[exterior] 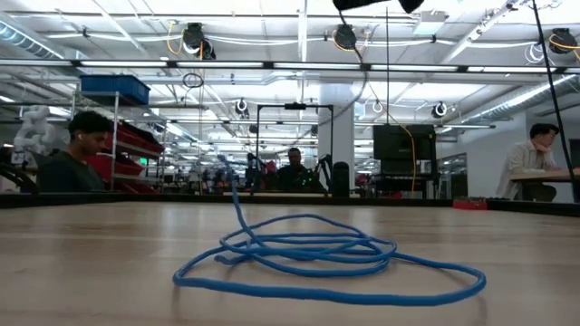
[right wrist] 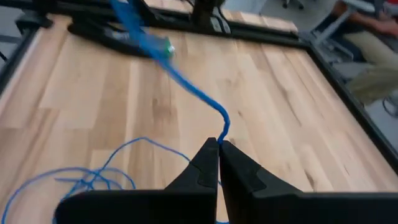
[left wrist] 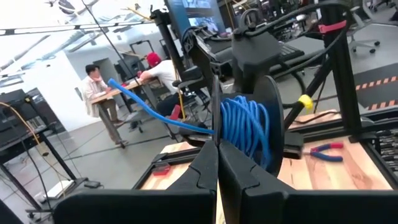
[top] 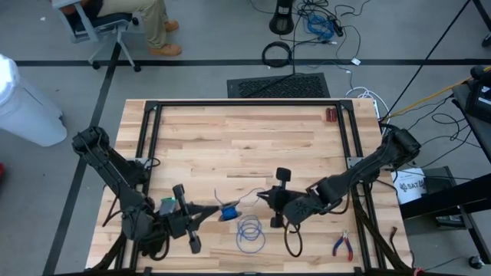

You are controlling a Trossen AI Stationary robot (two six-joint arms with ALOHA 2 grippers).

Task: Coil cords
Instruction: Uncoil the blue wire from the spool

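Left hand (top: 217, 210): pinching rim of black spool of thin blue flexible cord (top: 250, 232)
Right hand (top: 261, 196): pinching same cord
Loose loops: on wooden worktop (top: 245, 138)

Red-handled pliers (top: 342, 245) lie near the worktop's (top: 230, 138) front right corner. A small dark red object (top: 331, 115) sits at the back right edge. A black cable ring (top: 277, 54) lies on the floor beyond.

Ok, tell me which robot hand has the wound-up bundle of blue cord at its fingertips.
The left hand: a tight blue bundle sits at its shut tips. The right hand only pinches a single strand of the cord, whose loose loops lie on the table.
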